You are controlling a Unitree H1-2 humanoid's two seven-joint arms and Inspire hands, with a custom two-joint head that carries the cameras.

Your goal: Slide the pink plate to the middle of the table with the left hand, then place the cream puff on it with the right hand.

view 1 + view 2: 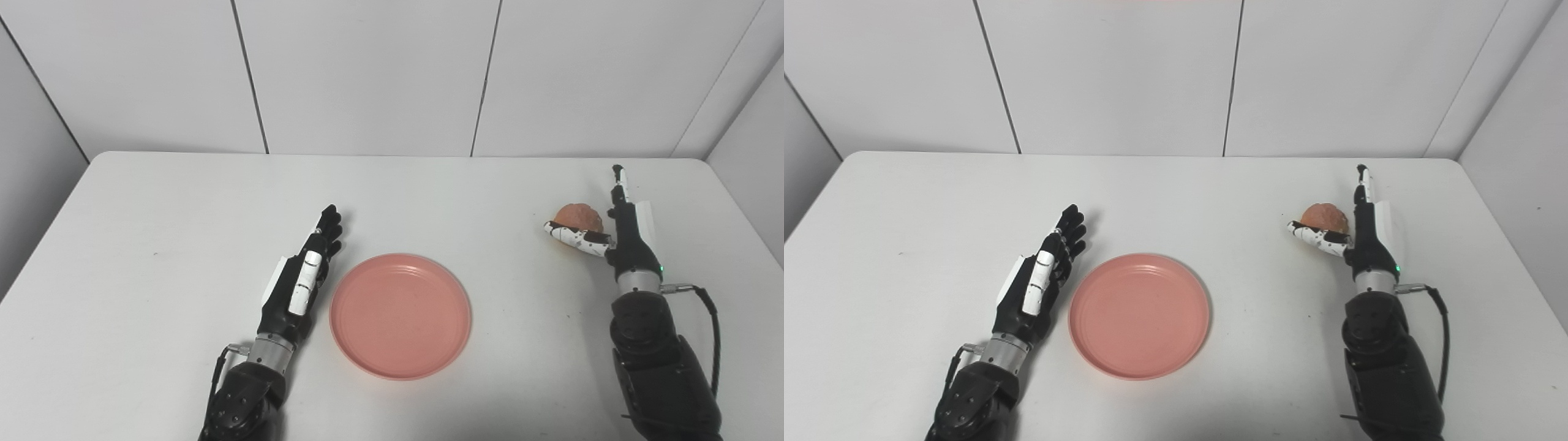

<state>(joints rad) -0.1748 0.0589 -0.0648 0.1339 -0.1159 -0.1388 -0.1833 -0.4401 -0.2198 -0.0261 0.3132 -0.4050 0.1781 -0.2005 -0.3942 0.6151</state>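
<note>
cream puff [578,216], right of frame: judged soft, crushable; grip sides lightly | right hand [615,236] open beside it | left hand [304,275] open, empty, left of pink plate [400,315]

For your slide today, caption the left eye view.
Left hand open beside the pink plate; right hand open at the cream puff.

Smooth matt pink plate [400,316], rough browned cream puff [579,217], smooth matt white table [153,245].
</note>
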